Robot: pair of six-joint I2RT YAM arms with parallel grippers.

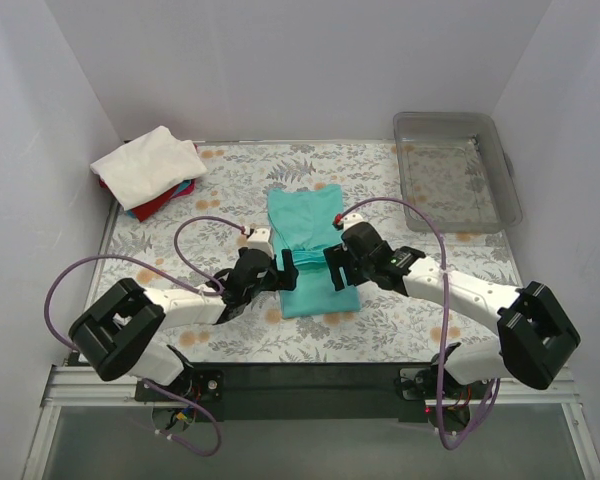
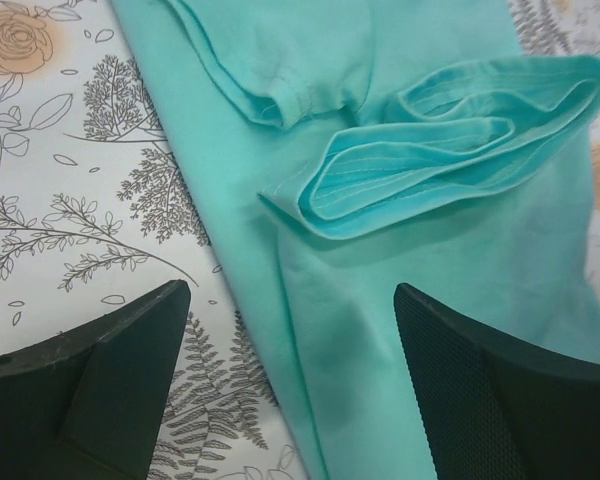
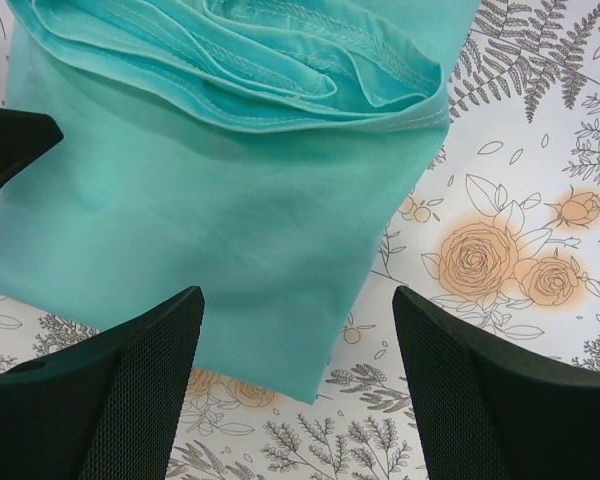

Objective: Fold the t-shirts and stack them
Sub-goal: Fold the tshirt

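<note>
A stack sits at the far left corner of the tabletop [image 1: 230,190]: a white shirt [image 1: 148,165] on top, with a red shirt [image 1: 158,205] and a blue shirt [image 1: 187,187] peeking out beneath it. These 3 look done.

The left gripper [image 1: 288,272] hangs low over the middle of the tabletop with its jaws wide and nothing between them. Its wrist view shows the shirt's left edge running down between the 2 fingers [image 2: 90,380].

The teal shirt [image 1: 305,225] lies in the middle as a long narrow strip running from far to near, sleeves turned in. A bunched hem [image 2: 450,140] of several stitched layers lies across it, between the 2 grippers.

The right gripper [image 1: 332,268] faces the left one from the strip's other side, also spread wide and empty. In its wrist view a corner of the shirt [image 3: 200,200] lies on the tabletop between its fingers.

A clear tray [image 1: 445,116] stands at the far right corner, apart from the work.

I judge the step in hand to be straightening the bunched layers of the teal shirt. The next move likely calls for both grippers to drop and pinch the layered edges together at matching spots. They would then lift evenly and lay the layers flat before the shirt is folded crosswise and carried to the stack.
</note>
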